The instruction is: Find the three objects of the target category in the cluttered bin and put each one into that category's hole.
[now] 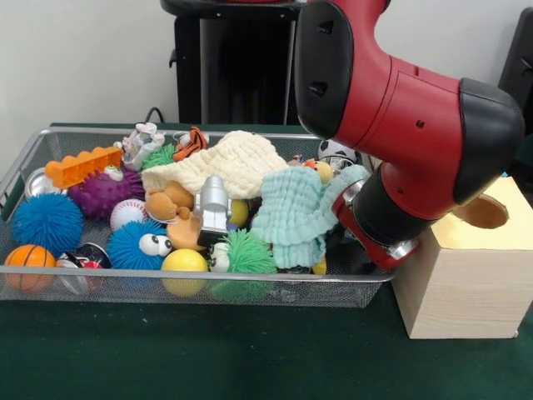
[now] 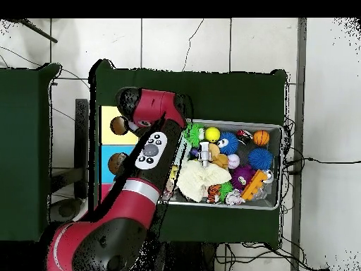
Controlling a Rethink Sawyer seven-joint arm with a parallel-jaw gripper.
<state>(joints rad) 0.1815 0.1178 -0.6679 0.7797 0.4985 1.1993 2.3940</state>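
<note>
Lying nearest: green table cover, bare in front of the wire bin
Front row: basketball at the corner farthest from the pincer; yellow ball and green spiky ball closer to it, against the front wall
Pincer: down inside the bin at its box end, mostly hidden behind the teal cloth and the red arm; open or closed, cannot tell
Teal cloth: draped just beside the pincer, on the side away from the box
Middle row: blue fuzzy ball with eyes, baseball, teddy and silver toy, all well apart from the pincer
Wooden box: just beside the pincer, outside the bin and touching its end; round hole in its yellow top
Behind: cream cloth heaped over the toys; purple spiky ball and orange block toward the far corner
Target objects: which toys belong to the category, cannot tell; all toys seen lie in the bin
</note>
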